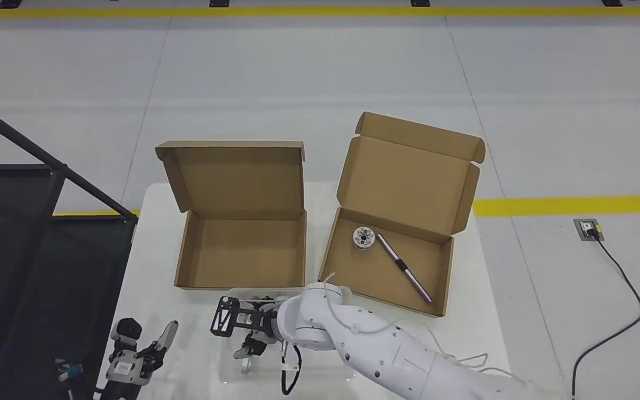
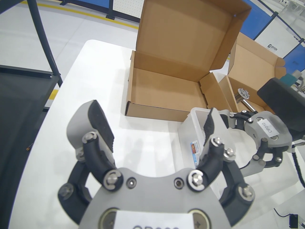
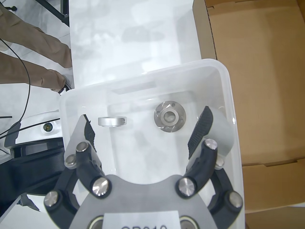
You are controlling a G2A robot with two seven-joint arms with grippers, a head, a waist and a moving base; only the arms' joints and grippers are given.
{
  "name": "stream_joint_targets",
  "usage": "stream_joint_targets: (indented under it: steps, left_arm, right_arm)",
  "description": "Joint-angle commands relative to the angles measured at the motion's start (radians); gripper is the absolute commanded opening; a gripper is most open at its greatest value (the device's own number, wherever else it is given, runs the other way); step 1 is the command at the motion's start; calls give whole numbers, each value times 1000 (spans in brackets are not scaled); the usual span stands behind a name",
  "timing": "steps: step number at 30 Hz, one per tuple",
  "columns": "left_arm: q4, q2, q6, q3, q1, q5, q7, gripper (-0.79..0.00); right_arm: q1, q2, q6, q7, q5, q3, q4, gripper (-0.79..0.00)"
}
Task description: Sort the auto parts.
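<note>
**Four metal parts, three containers, both pincers spread**

Counted: two grippers, one clear bin, two cardboard boxes, four metal parts, all on one white table (image 1: pixel 155 260).

Nearest, at the left: left gripper (image 2: pixel 152 117), fingers released and wide apart. Nothing held, nothing touched. Hanging above bare tabletop, to the left of the bin and apart from it.

Just to the right: right gripper (image 3: pixel 145 120), likewise released, opened less wide than the bin's inside. Fingers hanging above the clear bin (image 3: pixel 224 77), with two parts lying below them. Nothing gripped; no contact with either part.

Inside the bin, two parts: a split ring collar (image 3: pixel 112 121) standing on edge on the near side. Farther in, a flanged disc (image 3: pixel 169 117) lying flat, hole upward, well apart from the collar.

Beyond the bin, side by side, both with lids raised at the far edge: left box (image 1: pixel 240 250), bare cardboard floor showing, and right box (image 1: pixel 440 270), turned slightly askew.

In the right box, two parts: a toothed disc (image 1: pixel 363 237) near its far wall and a slim rod (image 1: pixel 403 267) lying diagonally, just beside the disc.
</note>
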Motion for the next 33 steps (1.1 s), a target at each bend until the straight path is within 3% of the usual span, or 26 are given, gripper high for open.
stream_joint_targets:
  steps: [1,6,11,12,13,15,27,33]
  left_arm:
    - [0,0,0,0,0,0,0,0]
    - [0,-2,28,4,-13,-4,-29,0]
    - [6,-5,53,8,-20,7,-71,0]
    - [10,-5,57,10,-22,12,-77,0]
    - [13,-6,59,14,-24,15,-82,0]
    - [21,-7,57,22,-27,13,-95,0]
    - [74,-11,76,77,-86,84,-165,0]
    - [89,-12,73,85,-102,101,-175,0]
  right_arm:
    - [0,0,0,0,0,0,0,0]
    - [-20,3,-6,-41,-30,14,28,0]
    - [-16,-30,10,-31,-62,-2,74,-12]
    - [-13,-39,6,-30,-67,-7,88,-240]
    - [-8,-48,4,-28,-74,-12,104,-397]
    - [-2,-67,2,-34,-87,-22,134,-440]
    - [15,-167,97,-76,-163,-40,300,-428]
    - [18,-200,109,-93,-189,-36,356,-363]
